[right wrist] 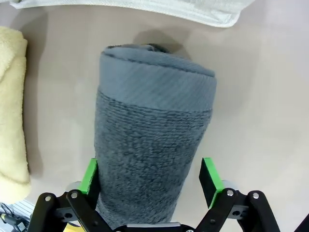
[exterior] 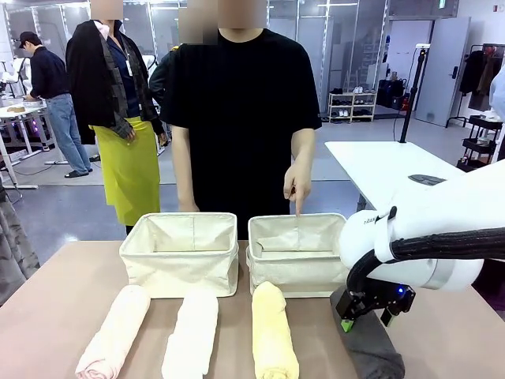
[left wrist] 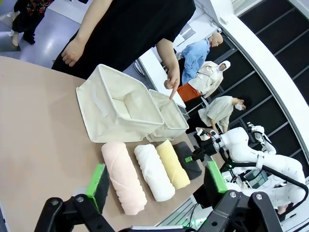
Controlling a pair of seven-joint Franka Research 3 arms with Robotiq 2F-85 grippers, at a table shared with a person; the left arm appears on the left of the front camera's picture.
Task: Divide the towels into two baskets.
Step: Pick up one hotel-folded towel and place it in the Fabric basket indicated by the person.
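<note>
Four rolled towels lie in a row on the table in front of two cream baskets: pink (exterior: 114,332), white (exterior: 192,335), yellow (exterior: 272,332) and dark grey (exterior: 371,351). The left basket (exterior: 181,268) and the right basket (exterior: 296,276) have nothing showing inside. My right gripper (exterior: 367,320) is down over the grey towel (right wrist: 154,135). Its jaws are open and straddle the roll, with a small gap at one pad (right wrist: 210,181). My left gripper (left wrist: 157,180) hangs open above the table's near side, holding nothing, and looks onto the towel row (left wrist: 154,171) and the baskets (left wrist: 108,121).
A person stands at the far side, and one hand (exterior: 297,197) points a finger down into the right basket. The yellow towel (right wrist: 12,96) lies close beside the grey one. Bare tabletop (exterior: 63,284) stretches left of the baskets.
</note>
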